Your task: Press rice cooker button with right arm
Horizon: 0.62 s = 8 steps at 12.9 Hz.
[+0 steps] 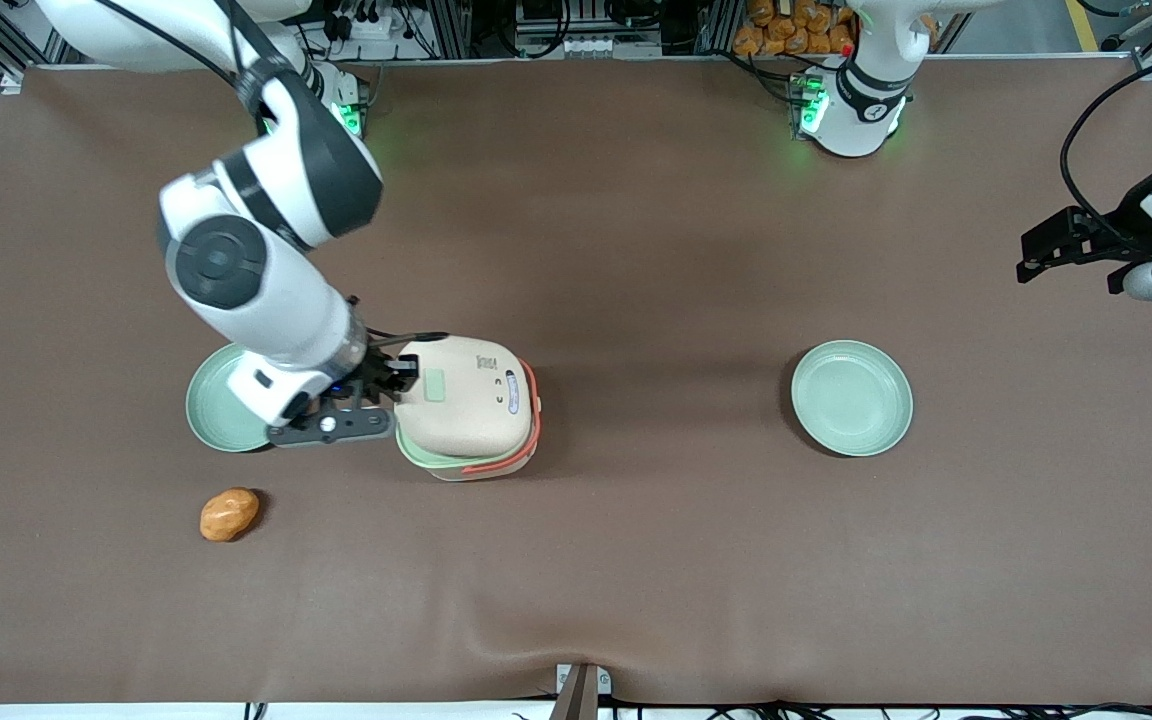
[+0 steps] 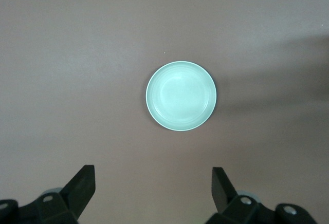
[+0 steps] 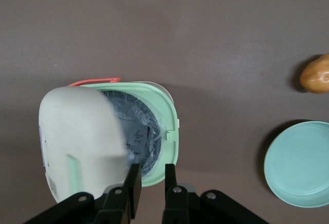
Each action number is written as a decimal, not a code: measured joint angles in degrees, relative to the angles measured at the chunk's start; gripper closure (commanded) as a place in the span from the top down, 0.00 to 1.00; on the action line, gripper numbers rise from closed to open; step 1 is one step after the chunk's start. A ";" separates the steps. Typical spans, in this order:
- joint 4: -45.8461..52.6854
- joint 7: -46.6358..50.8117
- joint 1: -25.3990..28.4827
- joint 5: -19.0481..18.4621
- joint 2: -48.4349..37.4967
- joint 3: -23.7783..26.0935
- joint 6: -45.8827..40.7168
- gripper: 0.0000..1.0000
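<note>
rice cooker [image 1: 466,410] sits mid-table beside a green plate [image 1: 216,405], lid raised — gripper [image 3: 150,185] at its pale green rim, fingers [image 3: 134,184] nearly closed, grasping nothing.

The right arm [image 1: 266,290] had glossy white rounded shells joined by dark grey sections, with a round dark joint cap [image 1: 219,262] ringed in grooves. A thin black cable ran along its upper links. Its base glowed green. At the wrist sat a grey bracket with a pale screw. The gripper [image 3: 150,183] was black, with 2 narrow flat fingers [image 3: 134,185] standing close together.
</note>
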 measured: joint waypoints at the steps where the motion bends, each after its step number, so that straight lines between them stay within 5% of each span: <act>1: 0.60 -1.02 -0.57 0.84 -1.59 -0.21 -2.59 0.61; 4: 3.39 -6.73 -1.05 2.45 -5.73 -3.66 -10.70 0.99; 8: 5.45 -10.34 -0.92 5.96 -8.88 -10.69 -13.07 1.00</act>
